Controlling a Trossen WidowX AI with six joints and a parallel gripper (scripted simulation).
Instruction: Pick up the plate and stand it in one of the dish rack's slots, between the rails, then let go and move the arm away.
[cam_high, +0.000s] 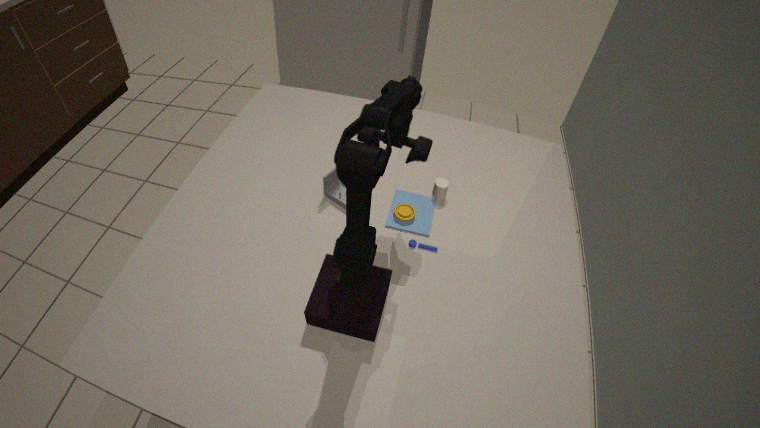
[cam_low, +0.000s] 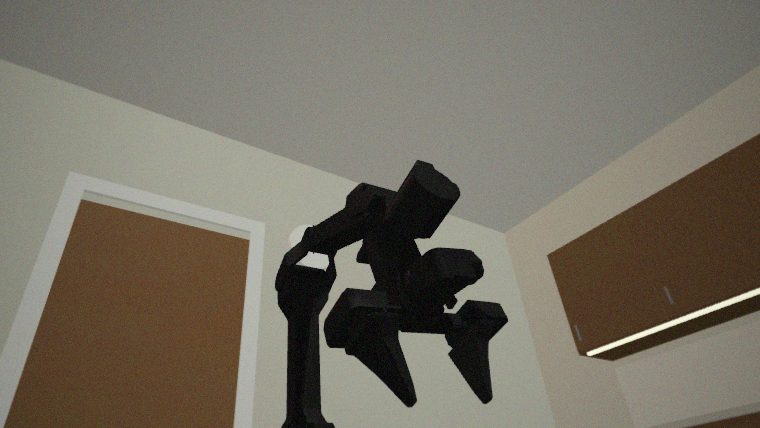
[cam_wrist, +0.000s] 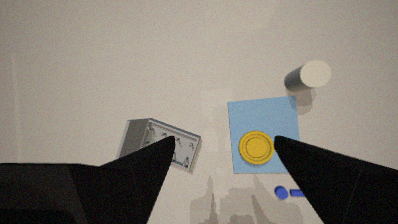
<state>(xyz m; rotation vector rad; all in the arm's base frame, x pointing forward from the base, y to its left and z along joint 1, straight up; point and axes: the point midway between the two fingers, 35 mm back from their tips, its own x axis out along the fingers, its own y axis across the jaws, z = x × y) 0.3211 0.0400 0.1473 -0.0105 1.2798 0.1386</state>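
A round yellow plate (cam_high: 404, 211) (cam_wrist: 256, 147) lies flat on the light blue mat. The grey dish rack (cam_high: 335, 190) (cam_wrist: 186, 145) stands to the left of the mat; the arm hides part of it in the top view, and the left finger overlaps part of it in the wrist view. Small pegs show inside the rack. My gripper (cam_low: 448, 404) (cam_wrist: 222, 141) is open and empty, pointing down, high above the table. In the wrist view the right fingertip overlaps the plate's right edge, but the gripper is far above it.
The light blue mat (cam_high: 414, 195) (cam_wrist: 260, 115) lies under the plate. A white cylinder (cam_high: 440, 188) (cam_wrist: 315, 74) stands by the mat's far right corner. A small blue disc (cam_high: 412, 243) (cam_wrist: 281, 192) and a blue bar (cam_high: 427, 247) (cam_wrist: 296, 193) lie on the table just past the mat's near side.
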